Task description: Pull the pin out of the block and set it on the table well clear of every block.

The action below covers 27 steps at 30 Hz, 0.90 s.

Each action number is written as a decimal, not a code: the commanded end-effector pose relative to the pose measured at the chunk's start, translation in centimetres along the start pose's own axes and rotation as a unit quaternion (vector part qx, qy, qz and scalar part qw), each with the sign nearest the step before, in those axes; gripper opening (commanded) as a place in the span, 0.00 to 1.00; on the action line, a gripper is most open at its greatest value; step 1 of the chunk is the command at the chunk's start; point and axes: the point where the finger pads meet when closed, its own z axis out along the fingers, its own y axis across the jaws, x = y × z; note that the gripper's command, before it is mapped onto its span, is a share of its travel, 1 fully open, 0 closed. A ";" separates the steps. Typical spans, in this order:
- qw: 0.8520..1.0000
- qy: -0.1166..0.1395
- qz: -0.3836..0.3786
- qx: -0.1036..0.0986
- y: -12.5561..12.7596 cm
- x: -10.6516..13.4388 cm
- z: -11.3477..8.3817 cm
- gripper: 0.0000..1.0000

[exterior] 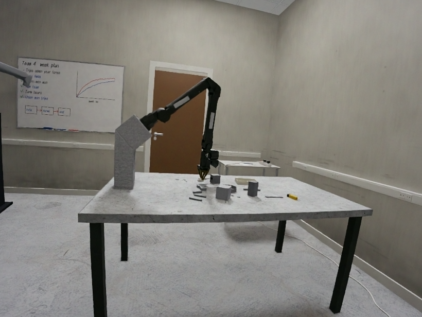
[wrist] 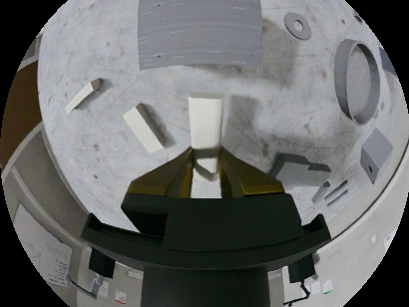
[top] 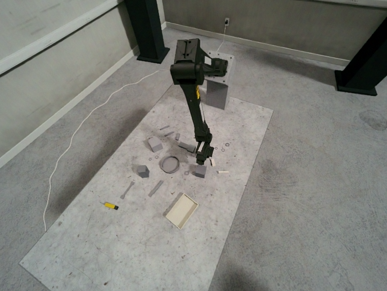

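Note:
My gripper (exterior: 202, 179) (wrist: 205, 152) is shut on a cream pin (wrist: 205, 120). The pin points forward from the fingers, with its shadow on the table to its right. Its far end is apart from the nearest grey block (top: 200, 171) (exterior: 214, 178) (wrist: 200, 32), which stands just ahead of the gripper. A hole shows in that block's left face in the exterior view. Two more blocks stand farther off: a light one (top: 155, 144) (exterior: 223, 192) and a dark one (top: 143, 171) (exterior: 252, 188). The fingertips are hidden under the wrist in the top view.
Two loose cream pieces (top: 213, 162) (wrist: 144, 128) lie left of the pin in the wrist view. A stepped grey piece (top: 186, 147) (wrist: 299, 174) lies to its right, with a round dish (top: 161, 166) (wrist: 342, 75) beyond. A cream tray (top: 180, 212) and a yellow tool (top: 110, 205) lie farther away.

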 end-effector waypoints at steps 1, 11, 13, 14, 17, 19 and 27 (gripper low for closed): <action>1.000 0.007 0.008 0.002 -0.3 0.5 0.1 0.00; 1.000 0.006 0.008 0.002 -0.3 0.4 0.1 0.00; 1.000 0.006 0.008 0.002 -0.3 0.3 0.0 0.00; 1.000 0.006 0.008 0.002 -0.3 0.3 0.0 0.00; 1.000 0.006 0.008 0.002 -0.3 0.3 0.0 0.00; 1.000 0.006 0.008 0.002 -0.3 0.3 0.0 0.00; 1.000 0.012 0.008 0.002 -0.3 0.3 -0.1 0.00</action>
